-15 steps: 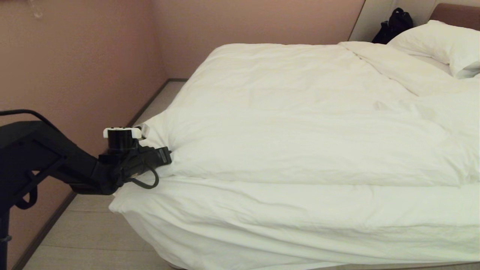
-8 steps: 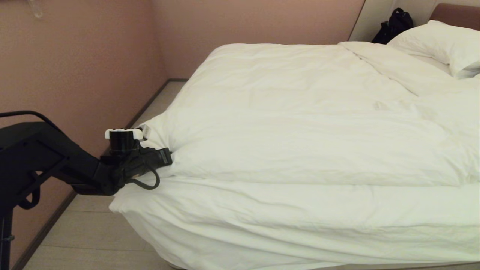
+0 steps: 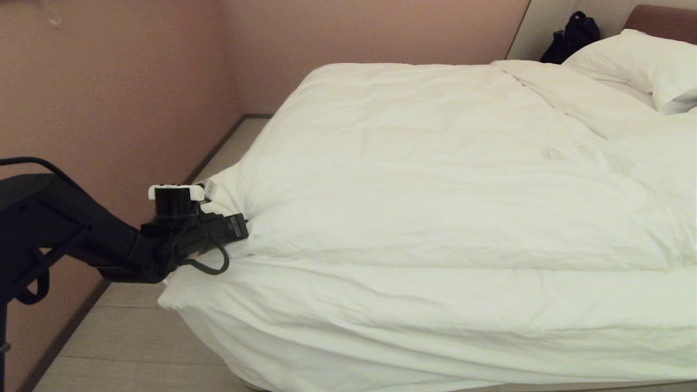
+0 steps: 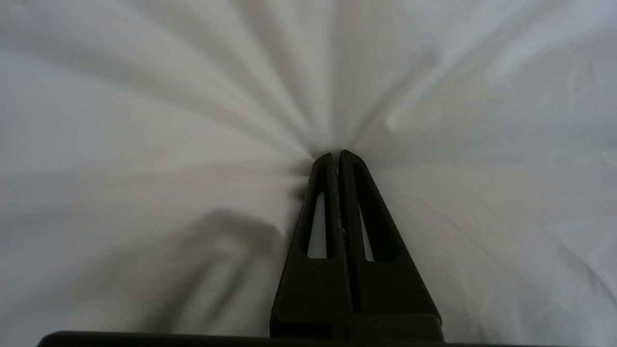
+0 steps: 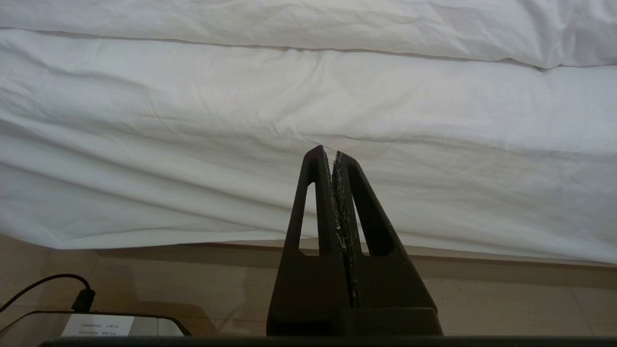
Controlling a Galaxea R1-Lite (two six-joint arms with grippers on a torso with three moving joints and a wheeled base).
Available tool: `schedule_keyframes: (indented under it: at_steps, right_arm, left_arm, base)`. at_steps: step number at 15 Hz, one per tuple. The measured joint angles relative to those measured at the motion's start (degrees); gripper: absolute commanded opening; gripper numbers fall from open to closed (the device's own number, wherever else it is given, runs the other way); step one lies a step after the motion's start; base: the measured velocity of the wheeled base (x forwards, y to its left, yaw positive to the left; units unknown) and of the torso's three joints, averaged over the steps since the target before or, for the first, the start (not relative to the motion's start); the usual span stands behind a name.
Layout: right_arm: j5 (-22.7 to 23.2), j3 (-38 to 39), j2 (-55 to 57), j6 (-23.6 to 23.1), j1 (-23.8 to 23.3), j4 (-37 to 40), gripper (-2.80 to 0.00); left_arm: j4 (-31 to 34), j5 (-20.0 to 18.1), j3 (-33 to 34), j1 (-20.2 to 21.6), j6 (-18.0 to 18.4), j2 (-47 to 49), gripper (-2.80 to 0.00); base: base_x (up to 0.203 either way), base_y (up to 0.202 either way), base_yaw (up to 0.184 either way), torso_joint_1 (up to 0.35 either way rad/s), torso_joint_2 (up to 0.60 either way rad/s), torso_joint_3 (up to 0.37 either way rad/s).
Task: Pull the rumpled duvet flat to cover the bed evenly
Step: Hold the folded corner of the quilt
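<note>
The puffy white duvet [image 3: 435, 163] lies over most of the bed [image 3: 381, 337], its thick near edge set back from the bed's near side and its top end folded in creases by the pillow. At the duvet's near left corner my left gripper [image 3: 242, 227] is shut on the cloth. In the left wrist view, creases in the duvet [image 4: 193, 120] fan out from the pinched spot at the left gripper [image 4: 336, 155]. My right gripper [image 5: 332, 153] is shut on nothing, hanging low before the white linen [image 5: 308, 120] on the bed's near side. It is outside the head view.
A plump white pillow [image 3: 642, 65] rests against the brownish headboard [image 3: 661, 19] at the far right, with a black bag [image 3: 572, 35] behind it. A pink wall [image 3: 109, 109] runs close along the bed's left end, leaving a narrow strip of floor [image 3: 125, 343].
</note>
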Motion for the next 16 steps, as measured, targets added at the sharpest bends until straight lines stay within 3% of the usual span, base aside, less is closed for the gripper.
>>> schedule_keyframes:
  at_steps: [8,16]
  right_arm:
    - [0.01,0.00,0.00,-0.02,0.00,0.00,-2.80]
    - [0.01,0.00,0.00,0.00,-0.01,0.00,-2.80]
  left_arm:
    - [3.74,0.05,3.72,0.01,0.24,-4.78,-2.80]
    - [4.51,0.61,14.25,0.43,6.52,-13.57,-2.80]
  base:
    - [0.000,0.000,0.000,0.000,0.00,0.000]
    - [0.000,0.000,0.000,0.000,0.00,0.000]
